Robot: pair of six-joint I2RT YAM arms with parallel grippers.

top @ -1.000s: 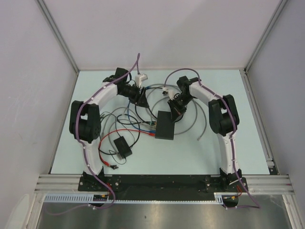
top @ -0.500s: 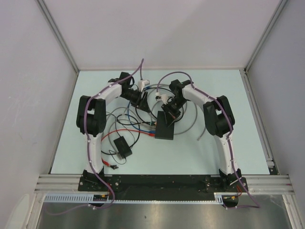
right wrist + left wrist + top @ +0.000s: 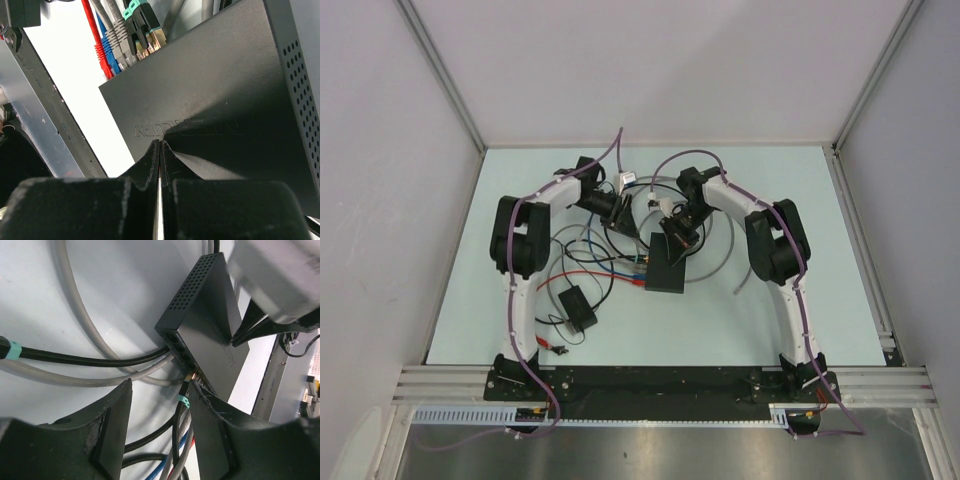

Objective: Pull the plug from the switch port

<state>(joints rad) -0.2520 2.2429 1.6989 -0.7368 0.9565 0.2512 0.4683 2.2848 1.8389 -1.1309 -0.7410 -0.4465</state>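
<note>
The dark grey switch (image 3: 667, 266) lies mid-table, its port row (image 3: 181, 346) facing left. Several plugs sit in the ports (image 3: 131, 35): red, blue, two grey, and a black one with a teal band (image 3: 184, 399). My left gripper (image 3: 160, 386) is open, its fingers either side of the cables just short of the ports; the teal-banded plug is close to its right finger (image 3: 215, 430). In the top view it (image 3: 622, 214) is left of the switch. My right gripper (image 3: 160, 143) is shut and empty, its tips pressed on the switch's top face (image 3: 234, 340).
A tangle of grey, black, blue and red cables (image 3: 590, 255) spreads left of the switch. A smaller black box with thin wires (image 3: 577, 308) lies near the front left. A grey cable loops right of the switch (image 3: 735, 250).
My left arm has swung in towards the switch's port side. My right gripper has moved a little sideways over the switch's top and stayed there.
</note>
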